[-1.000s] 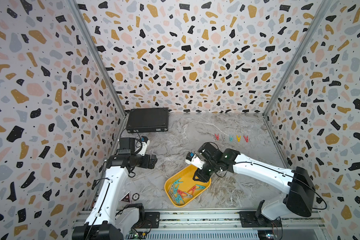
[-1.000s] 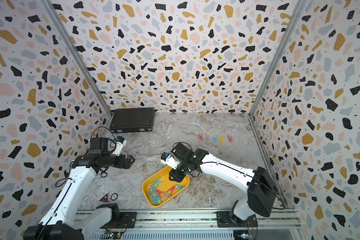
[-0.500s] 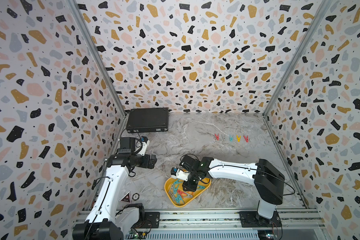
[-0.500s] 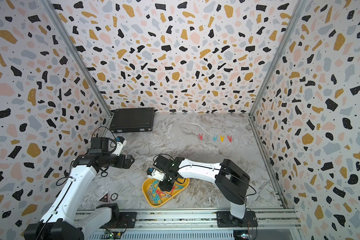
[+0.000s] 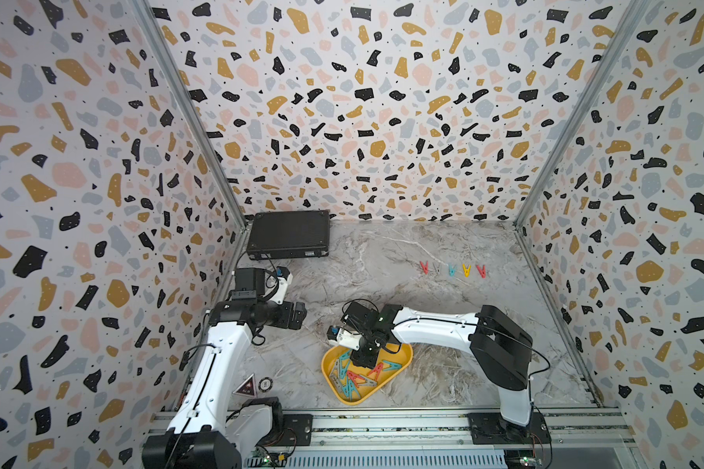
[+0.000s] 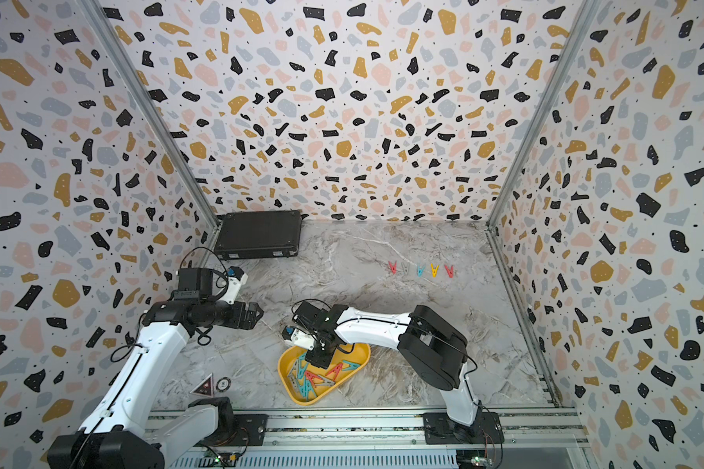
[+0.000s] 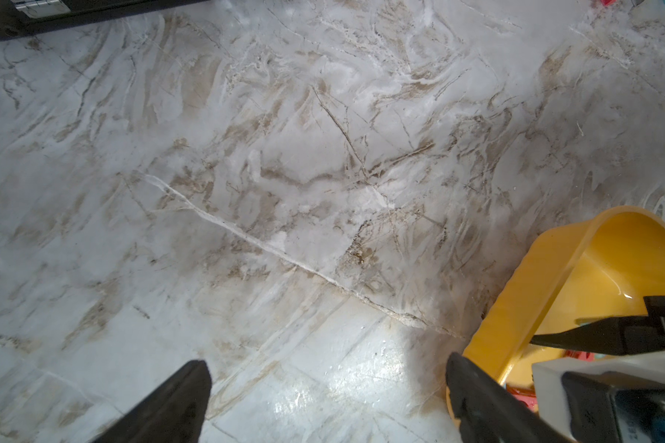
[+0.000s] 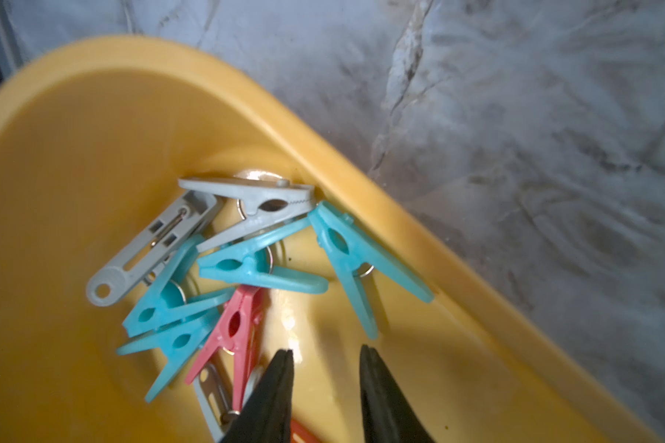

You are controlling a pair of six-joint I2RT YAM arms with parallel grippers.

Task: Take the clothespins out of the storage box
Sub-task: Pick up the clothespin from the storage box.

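The box point(image 5: 325, 365) is seen near the front edge of the table point(image 5: 383, 280), about midway between left and right, lying at an angle. A heap of pins point(image 5: 356, 375) is held in it: teal, red and grey ones, crossed over each other and gathered toward its near left end. In the right wrist view the pins point(image 8: 246, 264) are seen piled against the box wall point(image 8: 93, 115).

The right gripper point(image 5: 362, 359) is lowered into the far part of the box. Its jaws are parted by a narrow gap, and only bare yellow floor is seen between them point(image 8: 326, 351); a red pin point(image 8: 235, 333) lies just beside one finger, though contact cannot be told.

The left gripper point(image 5: 299, 316) is held above the table, left of the box and apart from it, with its jaws spread wide on nothing point(image 7: 327, 364).

A row point(image 5: 452, 269) of five pins is laid on the table at the far right: red, grey, teal, yellow, red. A black case point(image 5: 289, 237) is set in the far left corner.
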